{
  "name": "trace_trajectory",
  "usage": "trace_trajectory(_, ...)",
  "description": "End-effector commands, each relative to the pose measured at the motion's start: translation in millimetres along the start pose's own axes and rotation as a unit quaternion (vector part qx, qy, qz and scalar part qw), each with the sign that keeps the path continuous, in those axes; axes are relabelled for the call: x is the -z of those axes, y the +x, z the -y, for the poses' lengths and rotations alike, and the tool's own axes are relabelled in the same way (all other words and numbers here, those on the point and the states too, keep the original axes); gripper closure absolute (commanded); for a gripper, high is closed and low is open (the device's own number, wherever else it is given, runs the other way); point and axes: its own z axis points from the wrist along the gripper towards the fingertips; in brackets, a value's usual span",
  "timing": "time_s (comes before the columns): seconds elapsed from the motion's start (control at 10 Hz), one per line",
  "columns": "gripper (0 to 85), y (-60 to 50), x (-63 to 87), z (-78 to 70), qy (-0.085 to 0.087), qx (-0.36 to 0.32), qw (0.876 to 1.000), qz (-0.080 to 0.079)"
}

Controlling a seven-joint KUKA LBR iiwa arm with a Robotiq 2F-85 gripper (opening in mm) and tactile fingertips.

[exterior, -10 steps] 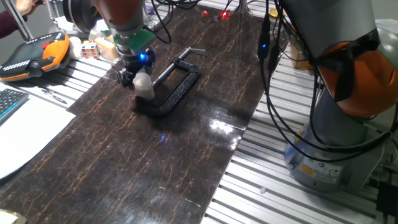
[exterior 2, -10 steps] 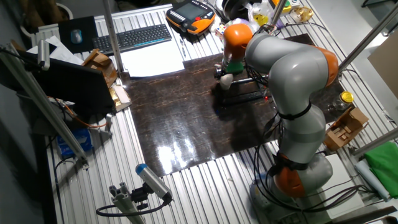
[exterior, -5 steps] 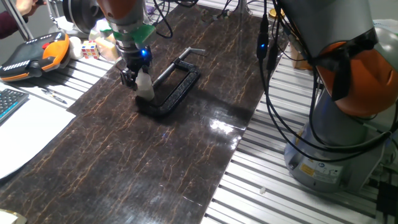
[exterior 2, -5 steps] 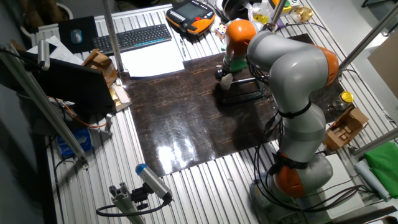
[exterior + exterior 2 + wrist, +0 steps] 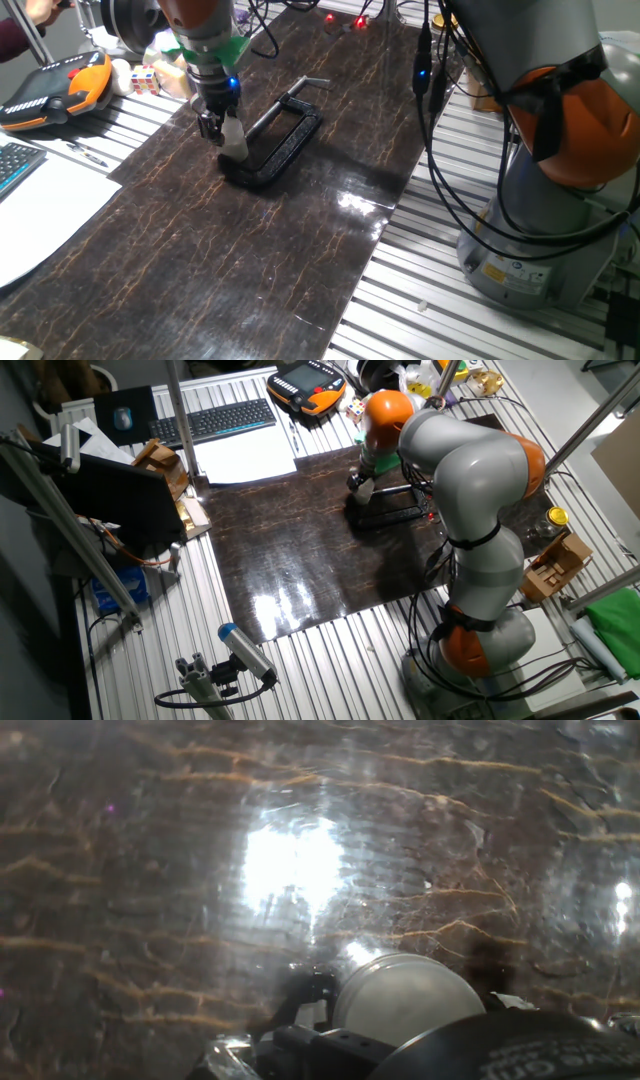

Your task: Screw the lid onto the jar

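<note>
End effector (image 5: 222,128) is holding still beside the clamp (image 5: 278,140), clamped on the lid (image 5: 233,133), with the jar (image 5: 405,995) beneath; light, slick plastic, gripping the rim is looking safest

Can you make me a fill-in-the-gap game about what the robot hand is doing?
1. The gripper is right above the small whitish ___.
2. The jar stands next to a big black ___.
3. The tabletop is dark and ___, with bright light spots on it.
4. Left of the table lies an orange and black ___.

Missing words: jar; clamp; shiny; controller
</note>
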Motion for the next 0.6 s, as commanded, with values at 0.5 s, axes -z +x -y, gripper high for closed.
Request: trace_trajectory(0.5, 11.0, 0.1, 0.3, -0.1, -0.008, 0.109, 0.994, 0.001)
